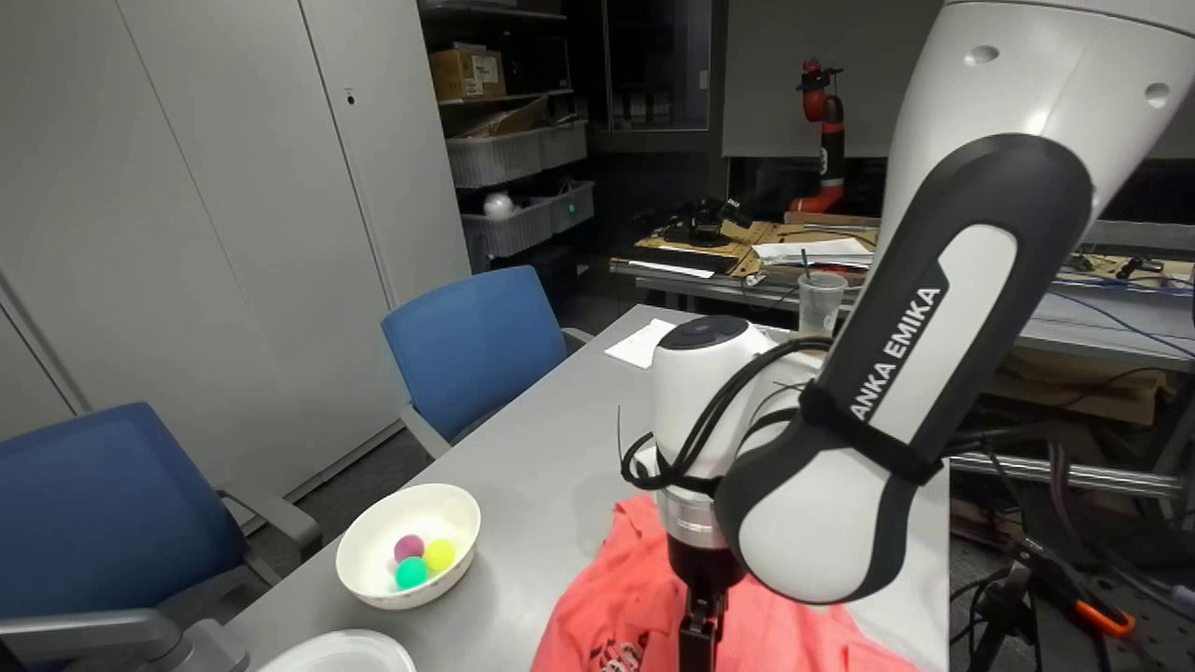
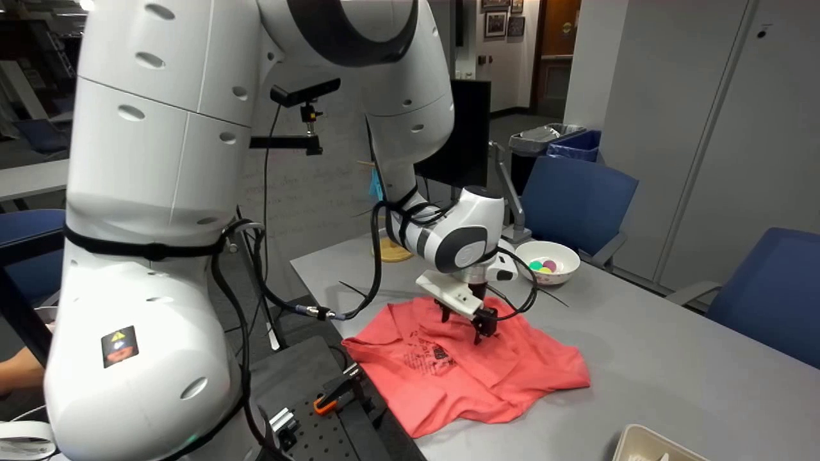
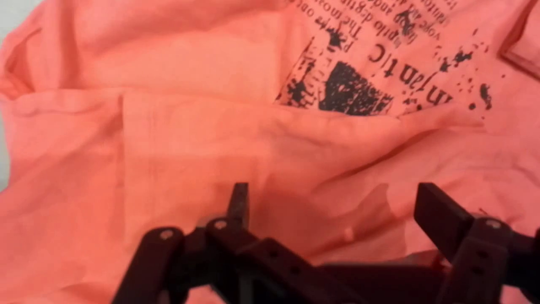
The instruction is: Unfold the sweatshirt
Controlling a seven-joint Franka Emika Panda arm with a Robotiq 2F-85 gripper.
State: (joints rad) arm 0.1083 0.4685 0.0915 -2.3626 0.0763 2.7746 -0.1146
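the sweatshirt (image 2: 467,384) lies along the tabletop (image 2: 666,358) edge nearest the arm (image 2: 147,307), seemingly just partly unfolded, a layer (image 3: 198,139) over its print (image 3: 352,90) left to open below the gripper (image 3: 333,200), jaws wide and empty.

In an exterior view, the shelves (image 1: 537,94) sit in gloom; highlights glint on the robot arm (image 1: 962,308). In the wrist view, soft shadow darkens the sweatshirt (image 3: 253,135) between 2 near-black gripper fingers (image 3: 443,219).
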